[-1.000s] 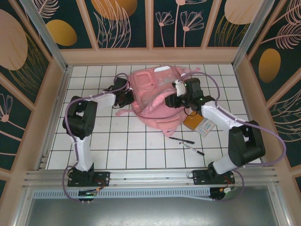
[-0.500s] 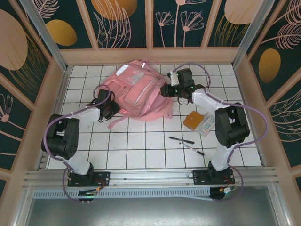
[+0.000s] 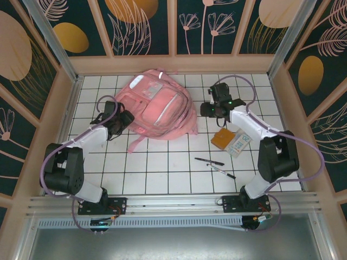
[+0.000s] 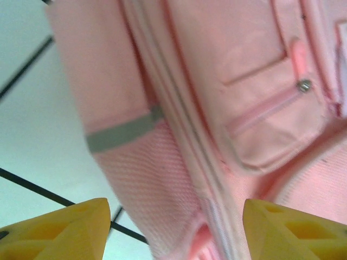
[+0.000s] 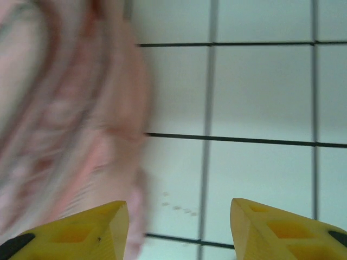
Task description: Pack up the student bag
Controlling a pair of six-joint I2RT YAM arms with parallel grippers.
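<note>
The student bag [image 3: 157, 105], a large pink backpack with a white strip near its top, lies flat on the tiled table at the back centre. My left gripper [image 3: 123, 120] sits at the bag's left edge. In the left wrist view its jaws [image 4: 176, 235] stand open, with the bag's side fabric [image 4: 162, 179] and grey strip [image 4: 124, 132] between and beyond the yellow fingertips [image 4: 59, 230], which hold nothing. My right gripper [image 3: 209, 110] hovers just right of the bag, apart from it. Its jaws [image 5: 179, 230] are open over bare tile, and the bag [image 5: 65, 119] is blurred at the left.
An orange notebook [image 3: 223, 139] and a white calculator-like card [image 3: 238, 145] lie right of centre, under the right arm. A black pen and a white pen lie nearer the front. Wooden walls ring the table [image 3: 162, 173].
The bag slid left and towards the back and turned. My left gripper went from shut to open, letting go of the bag. My right gripper backed off to the right and opened wider.
</note>
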